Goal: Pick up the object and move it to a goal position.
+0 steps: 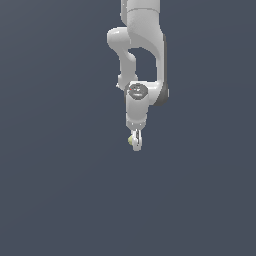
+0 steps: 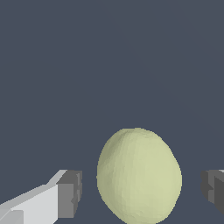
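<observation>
The pale yellow-green ball [image 2: 139, 175] sits between my gripper's two fingers [image 2: 70, 194]. In the wrist view it is smooth and egg-shaped, with a gap of dark floor on each side between it and the grey pads. My gripper [image 2: 141, 192] is open and is around the ball, not touching it. In the exterior view the white gripper [image 1: 135, 143] points straight down in the middle of the picture, and the ball [image 1: 131, 140] shows as a small pale spot at the fingertips, partly hidden by a finger.
The white arm [image 1: 142, 45] comes down from the top of the exterior view. A plain dark blue-grey floor [image 1: 60, 190] fills everything around it. No other object shows.
</observation>
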`<state>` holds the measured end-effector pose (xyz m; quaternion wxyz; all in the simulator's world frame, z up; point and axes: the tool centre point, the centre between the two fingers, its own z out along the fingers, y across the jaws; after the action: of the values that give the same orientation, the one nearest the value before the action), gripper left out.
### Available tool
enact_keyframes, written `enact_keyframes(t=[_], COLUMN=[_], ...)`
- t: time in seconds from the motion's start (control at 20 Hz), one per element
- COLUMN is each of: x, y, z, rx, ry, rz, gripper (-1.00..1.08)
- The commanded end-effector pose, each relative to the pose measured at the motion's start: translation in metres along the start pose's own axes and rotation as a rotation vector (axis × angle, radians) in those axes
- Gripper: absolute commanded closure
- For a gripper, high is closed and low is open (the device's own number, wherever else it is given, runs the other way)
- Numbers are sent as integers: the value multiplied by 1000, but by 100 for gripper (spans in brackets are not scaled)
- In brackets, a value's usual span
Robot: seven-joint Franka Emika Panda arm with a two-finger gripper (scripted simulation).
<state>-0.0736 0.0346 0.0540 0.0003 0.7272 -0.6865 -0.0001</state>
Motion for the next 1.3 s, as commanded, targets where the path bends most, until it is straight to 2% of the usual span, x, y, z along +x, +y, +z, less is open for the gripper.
enact_keyframes(t=[0.0,0.25,0.3,0.9,1.25], x=[0,0,0,0,-4], y=[0,0,0,-2,-18], z=[10,17,17,15,4], rx=[0,0,0,3,3], ry=[0,0,0,-1,0], rz=[1,1,1,2,2], gripper=[-92,-92,108,108,108])
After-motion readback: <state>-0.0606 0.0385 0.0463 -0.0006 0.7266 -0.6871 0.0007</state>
